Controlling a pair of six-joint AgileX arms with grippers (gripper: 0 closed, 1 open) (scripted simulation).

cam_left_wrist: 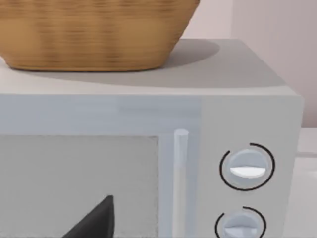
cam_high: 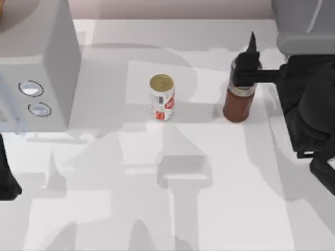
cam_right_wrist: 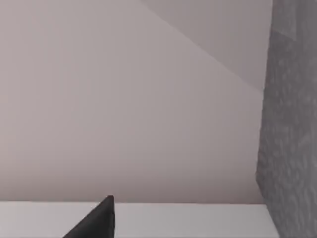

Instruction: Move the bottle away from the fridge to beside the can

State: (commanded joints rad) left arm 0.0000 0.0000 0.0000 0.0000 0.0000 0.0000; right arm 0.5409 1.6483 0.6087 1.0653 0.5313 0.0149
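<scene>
The brown bottle (cam_high: pixel 236 104) stands on the table right of centre, near the dark-grey fridge (cam_high: pixel 303 23) at the back right. Its cap is hidden under my right gripper (cam_high: pixel 251 52), which reaches in from the right at the bottle's top and points toward the back wall. The fridge's side (cam_right_wrist: pixel 292 124) shows in the right wrist view, where the bottle is not seen. The white can (cam_high: pixel 162 98), with red marks and a gold top, stands at mid-table, well left of the bottle. My left arm (cam_high: pixel 6 180) is parked at the table's left edge.
A light grey box with two round dials (cam_high: pixel 39 68) fills the back left, and its front (cam_left_wrist: pixel 247 168) faces the left wrist view. A wicker basket (cam_left_wrist: pixel 89 34) sits on top of it. Open table (cam_high: pixel 172 183) lies in front of the can and bottle.
</scene>
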